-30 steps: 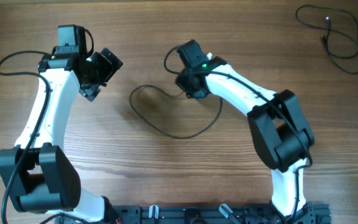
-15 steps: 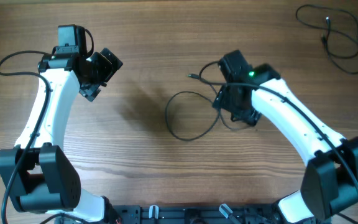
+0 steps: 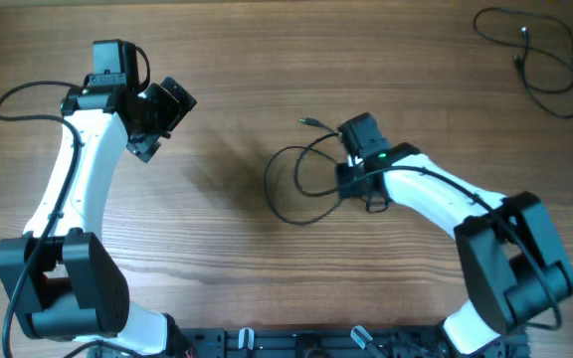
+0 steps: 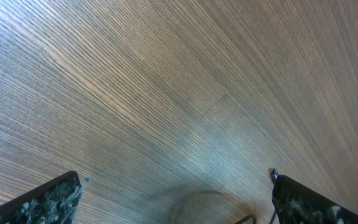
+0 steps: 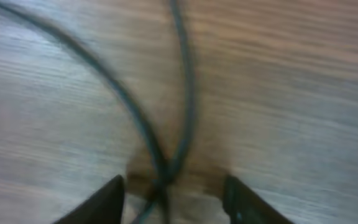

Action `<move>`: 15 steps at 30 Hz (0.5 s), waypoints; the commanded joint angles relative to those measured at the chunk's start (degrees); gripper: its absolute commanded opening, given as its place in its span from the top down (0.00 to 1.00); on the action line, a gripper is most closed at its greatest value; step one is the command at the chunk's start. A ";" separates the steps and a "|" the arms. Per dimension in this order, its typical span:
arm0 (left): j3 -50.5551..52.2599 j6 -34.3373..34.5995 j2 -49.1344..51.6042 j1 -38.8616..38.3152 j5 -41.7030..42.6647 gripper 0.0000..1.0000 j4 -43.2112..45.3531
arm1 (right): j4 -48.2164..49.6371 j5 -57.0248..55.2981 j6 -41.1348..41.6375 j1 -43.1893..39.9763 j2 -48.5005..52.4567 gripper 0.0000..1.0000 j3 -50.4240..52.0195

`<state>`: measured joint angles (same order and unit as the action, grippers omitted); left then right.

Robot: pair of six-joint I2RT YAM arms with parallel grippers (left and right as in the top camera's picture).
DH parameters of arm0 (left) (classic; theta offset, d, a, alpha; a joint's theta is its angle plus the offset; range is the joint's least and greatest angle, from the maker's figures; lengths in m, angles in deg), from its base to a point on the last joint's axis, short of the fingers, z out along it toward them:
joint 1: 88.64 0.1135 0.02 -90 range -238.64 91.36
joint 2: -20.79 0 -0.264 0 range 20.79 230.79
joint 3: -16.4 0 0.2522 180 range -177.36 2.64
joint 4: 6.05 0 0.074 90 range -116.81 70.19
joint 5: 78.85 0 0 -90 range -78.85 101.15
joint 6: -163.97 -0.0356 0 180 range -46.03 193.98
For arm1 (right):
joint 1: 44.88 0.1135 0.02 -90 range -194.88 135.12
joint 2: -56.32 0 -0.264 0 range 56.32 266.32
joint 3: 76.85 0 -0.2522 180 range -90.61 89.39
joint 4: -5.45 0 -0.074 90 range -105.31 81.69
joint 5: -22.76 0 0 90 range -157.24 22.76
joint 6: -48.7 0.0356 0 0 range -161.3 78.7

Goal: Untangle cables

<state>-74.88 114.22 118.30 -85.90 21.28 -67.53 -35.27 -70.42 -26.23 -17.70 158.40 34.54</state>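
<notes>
The overhead camera looks straight down on the brown wood-grain table, far enough off to hold my white-and-black left arm and right arm, bases at its bottom edge. My left wrist camera looks slantwise past my left claw at bare boards. My right wrist camera sits blurringly close over my right claw, where two strands of the thin black cable meet; overhead shares that spot.

A looped cable lies mid-counter, with the right tool over its right edge and two strands apparently crossing between its fingers. The left tool hangs well apart to the left. Other cables lie at the far right corner.
</notes>
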 commanded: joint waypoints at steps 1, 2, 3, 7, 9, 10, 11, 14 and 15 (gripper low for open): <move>-0.07 0.52 0.33 0.11 -0.59 0.00 -0.04 | -2.23 0.87 -1.05 4.68 5.40 0.70 0.87; -0.07 0.52 0.33 0.11 -0.59 0.00 -0.04 | -3.15 0.94 1.86 6.16 6.12 0.93 0.87; -0.07 0.52 0.33 0.11 -0.59 0.00 -0.04 | -3.28 1.51 3.19 6.78 6.16 0.96 0.87; -0.07 0.52 0.33 0.11 -0.59 0.00 -0.04 | -10.05 0.68 7.56 0.61 2.36 0.96 -8.85; -0.07 0.52 0.33 0.11 -0.59 0.00 -0.04 | -14.62 0.90 5.44 -5.73 -1.14 0.96 -18.64; -0.07 0.52 0.33 0.11 -0.59 0.00 -0.04 | -15.63 0.87 2.67 -8.31 -2.10 0.96 -22.51; -0.07 0.52 0.33 0.11 -0.59 0.00 -0.04 | -16.04 0.87 -1.60 -11.82 -3.06 0.96 -27.23; -0.07 0.52 0.33 0.11 -0.59 0.00 -0.04 | -12.61 0.61 -8.22 -19.67 -3.30 0.96 -33.22; -0.07 0.52 0.33 0.11 -0.59 0.00 -0.04 | -9.20 0.63 -11.06 -22.10 -3.04 0.96 -33.20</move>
<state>-74.88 114.22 118.30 -85.90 21.28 -67.53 -48.25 -69.68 -29.66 -35.93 155.36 2.24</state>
